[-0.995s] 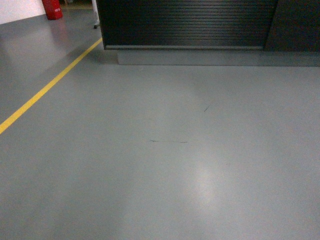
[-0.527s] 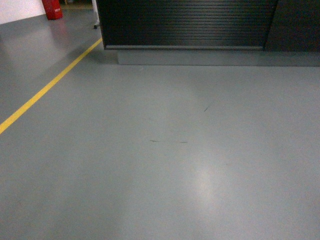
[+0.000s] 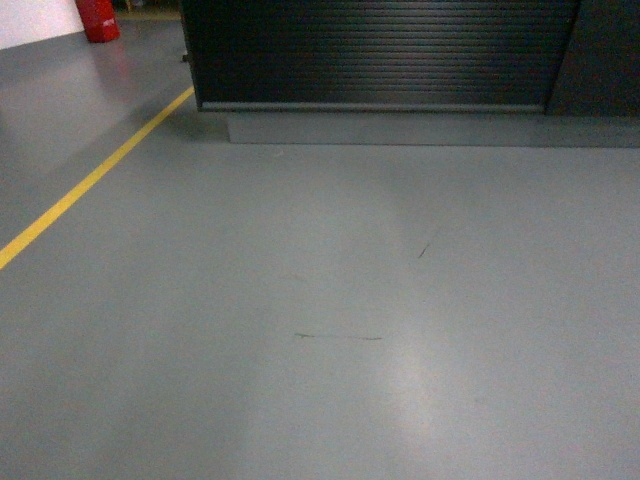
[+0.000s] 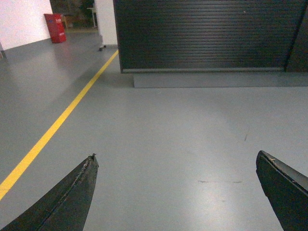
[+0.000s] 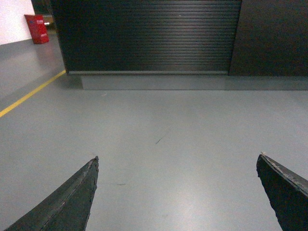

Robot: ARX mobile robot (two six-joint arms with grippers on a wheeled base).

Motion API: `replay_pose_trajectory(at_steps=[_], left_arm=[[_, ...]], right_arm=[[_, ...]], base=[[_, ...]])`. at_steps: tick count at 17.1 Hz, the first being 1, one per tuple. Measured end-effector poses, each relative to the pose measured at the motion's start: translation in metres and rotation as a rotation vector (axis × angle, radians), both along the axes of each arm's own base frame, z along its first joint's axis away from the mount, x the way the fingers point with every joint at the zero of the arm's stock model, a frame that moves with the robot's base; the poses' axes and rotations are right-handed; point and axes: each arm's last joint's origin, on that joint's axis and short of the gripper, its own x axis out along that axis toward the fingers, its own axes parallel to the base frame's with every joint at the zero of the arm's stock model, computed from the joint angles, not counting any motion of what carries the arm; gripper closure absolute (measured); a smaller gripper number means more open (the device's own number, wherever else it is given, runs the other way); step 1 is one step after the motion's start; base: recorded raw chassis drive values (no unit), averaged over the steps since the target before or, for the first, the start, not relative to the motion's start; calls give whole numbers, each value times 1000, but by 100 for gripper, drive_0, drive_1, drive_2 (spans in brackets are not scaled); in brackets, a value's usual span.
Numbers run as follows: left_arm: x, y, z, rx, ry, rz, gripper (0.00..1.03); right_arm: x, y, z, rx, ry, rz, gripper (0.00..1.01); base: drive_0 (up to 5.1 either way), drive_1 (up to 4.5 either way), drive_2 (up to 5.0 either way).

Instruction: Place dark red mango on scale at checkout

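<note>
Checkout (image 3: 370, 55) front stands ahead across bare grey floor (image 3: 320, 300), mango and scale nowhere visible, while left gripper (image 4: 175, 163) and right gripper (image 5: 178, 163) both hang spread, holding nothing.

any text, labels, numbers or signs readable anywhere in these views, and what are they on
None can be read.
Red box-like object by the far wall: small in the head view, too blurred to read.
Dark ribbed checkout front: no lettering visible.
Yellow painted floor line: plain stripe, no text.
Grey glossy floor: only scuff marks.
</note>
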Motion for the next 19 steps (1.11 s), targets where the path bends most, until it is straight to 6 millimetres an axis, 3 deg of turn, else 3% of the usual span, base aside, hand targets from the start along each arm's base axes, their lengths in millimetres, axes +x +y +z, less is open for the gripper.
replay_pose_trajectory(at_steps=[19], left_arm=[[0, 0, 0, 0, -2, -2, 5]], right_arm=[[0, 0, 0, 0, 4, 1, 3]], base=[[-2, 423, -427]])
